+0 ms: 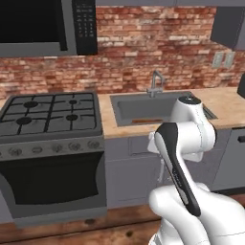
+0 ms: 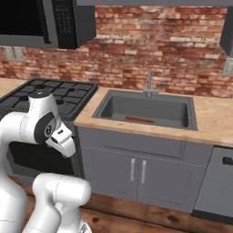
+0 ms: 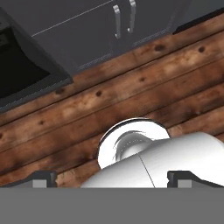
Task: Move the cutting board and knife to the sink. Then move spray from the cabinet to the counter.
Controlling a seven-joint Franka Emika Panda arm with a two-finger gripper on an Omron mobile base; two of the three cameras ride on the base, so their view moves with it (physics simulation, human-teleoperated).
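A dark grey sink (image 1: 143, 107) (image 2: 150, 109) with a silver faucet (image 1: 154, 83) (image 2: 149, 84) is set into the beige counter (image 1: 225, 101) (image 2: 214, 119). A reddish-brown strip, the cutting board (image 1: 141, 121) (image 2: 139, 120), lies inside the basin by its front wall. I cannot see the knife or the spray. A corner of the dark wall cabinet (image 1: 229, 24) hangs at the upper right. My arm is folded low in front of the base cabinets. My gripper (image 3: 114, 179) points down at the floor, open, with its fingertips (image 3: 43, 178) far apart and nothing between them.
A black gas stove (image 1: 50, 112) with an oven below stands left of the sink, under a microwave (image 1: 48, 24). Grey cabinet doors (image 2: 136, 170) (image 3: 122, 22) sit under the sink, with a dishwasher front (image 2: 218, 182) to their right. The floor (image 3: 131, 87) is wood planks.
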